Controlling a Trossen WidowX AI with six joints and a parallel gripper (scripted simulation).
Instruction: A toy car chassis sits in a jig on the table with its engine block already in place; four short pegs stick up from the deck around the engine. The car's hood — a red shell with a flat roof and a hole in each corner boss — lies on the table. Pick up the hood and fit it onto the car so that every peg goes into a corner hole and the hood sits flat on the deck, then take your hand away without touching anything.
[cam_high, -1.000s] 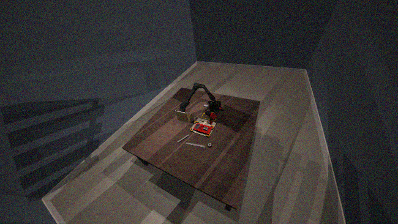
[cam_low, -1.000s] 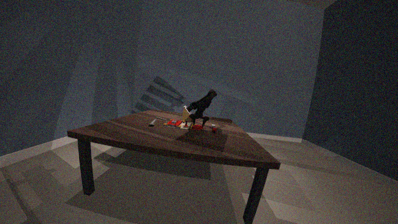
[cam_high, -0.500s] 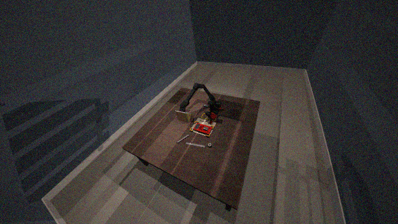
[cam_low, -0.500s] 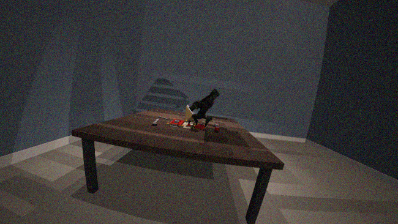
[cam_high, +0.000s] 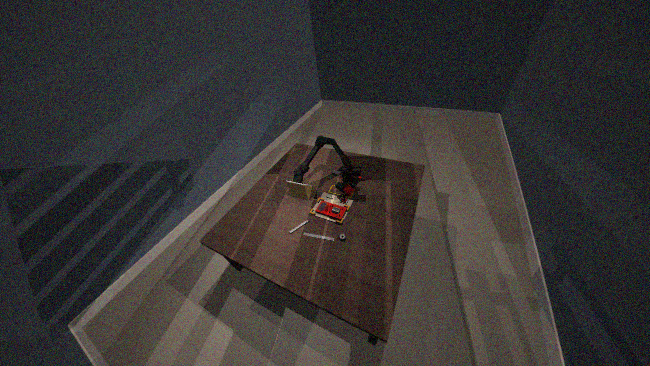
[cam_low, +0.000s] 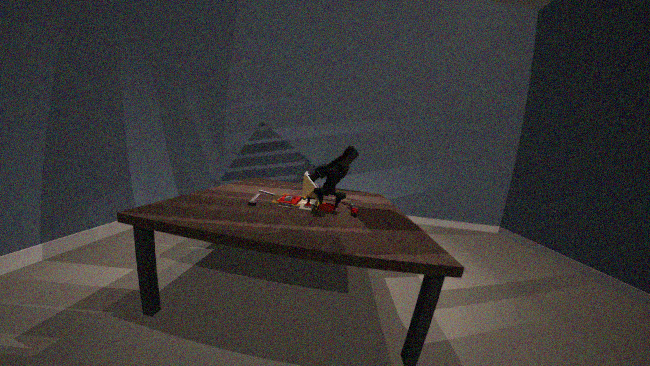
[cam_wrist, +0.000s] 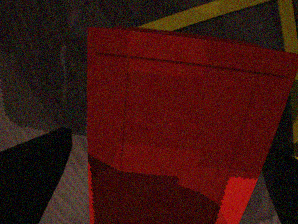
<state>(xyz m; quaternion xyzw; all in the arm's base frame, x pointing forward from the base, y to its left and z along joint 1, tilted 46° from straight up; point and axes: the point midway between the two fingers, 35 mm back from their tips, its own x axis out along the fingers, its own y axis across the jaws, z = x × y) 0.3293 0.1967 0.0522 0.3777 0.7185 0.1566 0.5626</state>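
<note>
The red hood (cam_high: 348, 191) (cam_low: 327, 207) (cam_wrist: 185, 105) lies on the table beside the jig. In the wrist view it fills the middle, partly in dark shadow, and its lower end is cut off. My gripper (cam_low: 330, 199) (cam_wrist: 169, 147) is open and empty, pointing down low over the hood, with one black finger on each side of it. Whether the fingers touch its sides cannot be told. The red chassis (cam_high: 327, 212) (cam_low: 289, 200) sits in the pale jig, with a grey engine block (cam_high: 336, 210) on its deck. The pegs are too small to make out.
A yellow outline (cam_wrist: 200, 16) is marked on the table near the hood. A pale upright panel (cam_high: 299, 189) (cam_low: 308, 187) stands by the arm's base. Two pale strips (cam_high: 299, 226) (cam_high: 319, 236) and a small round part (cam_high: 342, 237) lie beyond the jig. A small red object (cam_low: 354, 211) lies past the hood.
</note>
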